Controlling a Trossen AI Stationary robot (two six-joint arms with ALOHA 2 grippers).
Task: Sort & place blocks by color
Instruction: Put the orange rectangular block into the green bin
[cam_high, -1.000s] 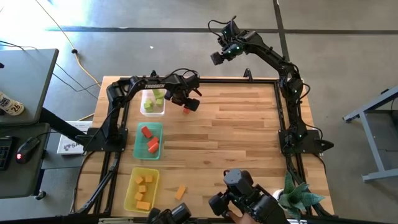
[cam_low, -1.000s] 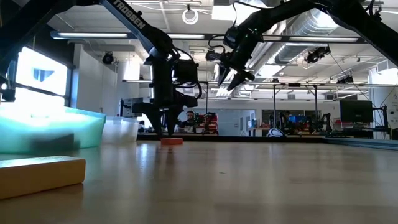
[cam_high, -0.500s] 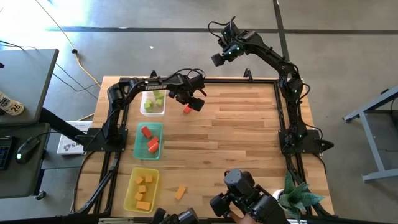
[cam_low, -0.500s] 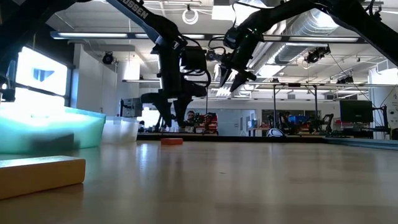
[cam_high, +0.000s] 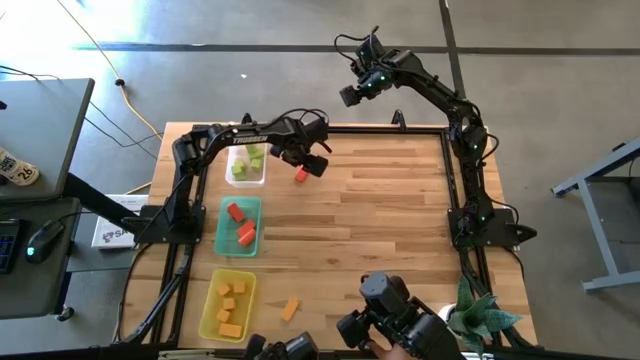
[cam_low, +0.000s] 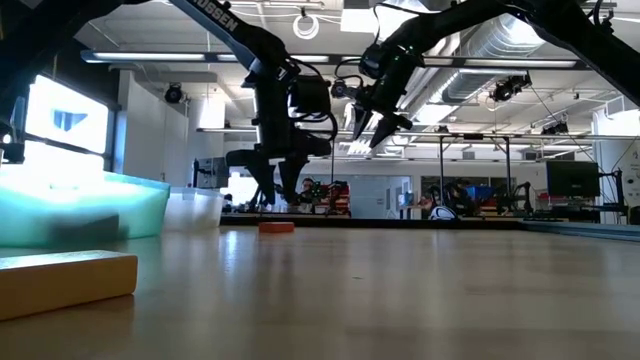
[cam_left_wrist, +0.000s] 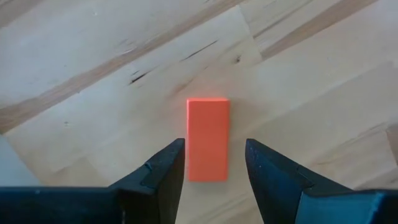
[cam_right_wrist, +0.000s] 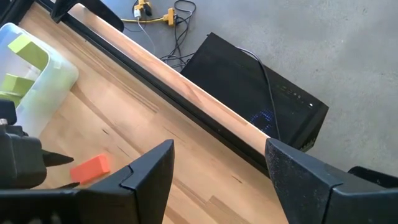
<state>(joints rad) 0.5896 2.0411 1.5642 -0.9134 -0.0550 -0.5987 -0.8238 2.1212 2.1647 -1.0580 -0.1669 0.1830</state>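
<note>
Red bar (cam_left_wrist: 208, 139) lies flat, long axis apparently along left gripper's (cam_left_wrist: 211, 163) reach.

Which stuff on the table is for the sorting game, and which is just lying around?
For the job:
red block
orange block
clear tray, green tray, yellow tray
left gripper

Lying about:
plant
computer mouse
cables

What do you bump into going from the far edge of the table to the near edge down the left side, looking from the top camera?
Clear tray with yellow-green blocks → green tray with red blocks → yellow tray with orange blocks.
</note>
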